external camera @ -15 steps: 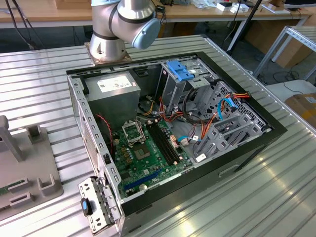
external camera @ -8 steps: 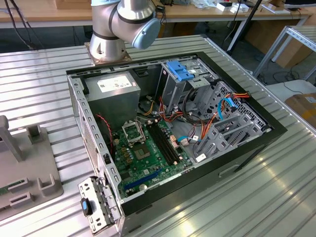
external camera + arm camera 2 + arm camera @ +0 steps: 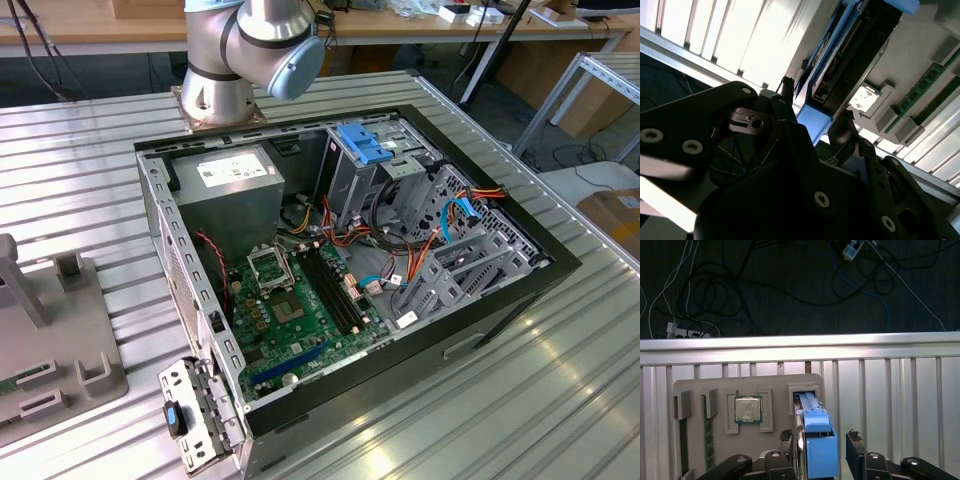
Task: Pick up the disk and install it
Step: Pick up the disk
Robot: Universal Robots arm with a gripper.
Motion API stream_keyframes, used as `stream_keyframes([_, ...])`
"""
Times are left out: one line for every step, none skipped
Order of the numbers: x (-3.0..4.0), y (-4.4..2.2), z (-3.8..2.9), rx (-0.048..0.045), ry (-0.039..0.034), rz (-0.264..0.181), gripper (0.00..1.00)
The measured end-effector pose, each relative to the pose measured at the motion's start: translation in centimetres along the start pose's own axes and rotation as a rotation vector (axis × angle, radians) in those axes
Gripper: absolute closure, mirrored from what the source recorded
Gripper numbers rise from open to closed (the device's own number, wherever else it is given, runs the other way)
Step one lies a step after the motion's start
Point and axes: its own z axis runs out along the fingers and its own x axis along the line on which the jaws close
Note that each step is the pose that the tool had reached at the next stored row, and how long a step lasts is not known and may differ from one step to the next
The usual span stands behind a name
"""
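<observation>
Standing on edge in a corner slot of the grey plastic holder tray (image 3: 775,385), presumably for easy pinching, the blue-framed grey metal disk (image 3: 816,412) is straddled by the black gripper (image 3: 819,436), spread open, seemingly clamping nothing.
</observation>
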Motion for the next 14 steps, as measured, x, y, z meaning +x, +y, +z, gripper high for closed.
stream_keyframes([0.02, 0.00, 0.00, 0.0001, 0.0000, 0.000, 0.46])
stream_keyframes([0.02, 0.00, 0.00, 0.0001, 0.0000, 0.000, 0.46])
stream_keyframes([0.03, 0.00, 0.00, 0.0000, 0.0000, 0.000, 0.46])
stream_keyframes([0.04, 0.00, 0.00, 0.0000, 0.0000, 0.000, 0.46])
stream_keyframes([0.06, 0.00, 0.00, 0.0000, 0.0000, 0.000, 0.47])
stream_keyframes([0.07, 0.00, 0.00, 0.0000, 0.0000, 0.000, 0.63])
stream_keyframes([0.09, 0.00, 0.00, -0.0001, 0.0000, -0.002, 0.63])
stream_keyframes([0.09, 0.00, 0.00, -0.0004, 0.0001, -0.009, 0.63])
stream_keyframes([0.09, 0.00, 0.00, -0.0004, 0.0001, -0.009, 0.63])
stream_keyframes([0.09, 0.00, 0.00, -0.0004, 0.0001, -0.010, 0.63])
stream_keyframes([0.09, 0.00, 0.00, -0.0004, 0.0001, -0.010, 0.63])
stream_keyframes([0.09, 0.00, 0.00, -0.0005, 0.0001, -0.010, 0.63])
stream_keyframes([0.09, 0.00, 0.00, -0.0004, 0.0001, -0.010, 0.63])
stream_keyframes([0.09, 0.00, 0.00, -0.0004, 0.0001, -0.011, 0.63])
